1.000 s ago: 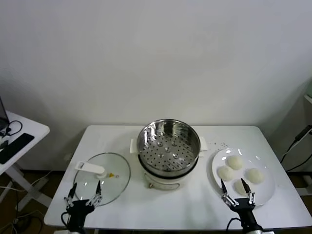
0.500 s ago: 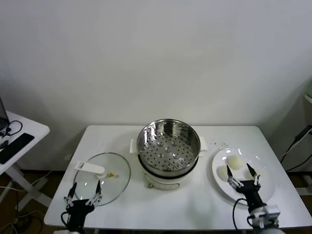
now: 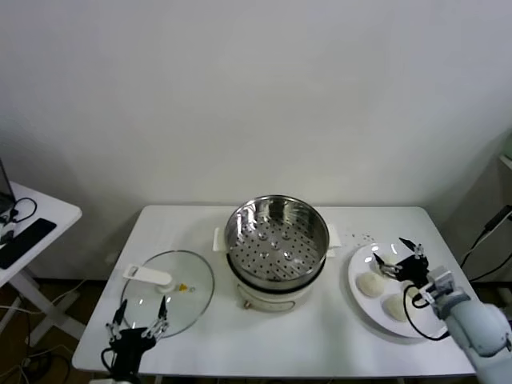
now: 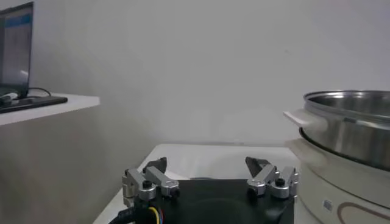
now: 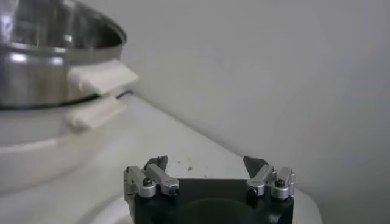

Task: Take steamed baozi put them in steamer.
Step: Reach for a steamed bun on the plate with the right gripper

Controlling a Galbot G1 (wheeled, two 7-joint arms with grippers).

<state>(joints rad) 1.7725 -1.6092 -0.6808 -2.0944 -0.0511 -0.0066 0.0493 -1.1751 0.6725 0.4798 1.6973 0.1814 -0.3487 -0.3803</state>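
The steamer (image 3: 277,240), a shiny steel pot with a perforated bottom on a cream base, stands mid-table and holds nothing. Two cream-white baozi (image 3: 369,284) (image 3: 395,307) lie on the white plate (image 3: 352,276) to its right. A third baozi (image 3: 383,261) shows partly behind my right gripper (image 3: 390,251); the fourth is hidden by the arm. My right gripper is open and empty over the plate's far part, pointing towards the back wall, a little left. In the right wrist view the gripper (image 5: 206,161) is open with the steamer (image 5: 49,55) off to the left. My left gripper (image 3: 141,308) is open and empty at the table's front left.
A flat glass lid (image 3: 172,288) with a white handle lies left of the steamer, just beyond my left gripper. The left wrist view shows the open left gripper (image 4: 207,163) and the steamer's side (image 4: 347,122). A side table (image 3: 36,216) stands at far left.
My right gripper has moved from the table's front edge forward over the plate to its far side, turning to the left and covering two baozi. The left arm has not moved.
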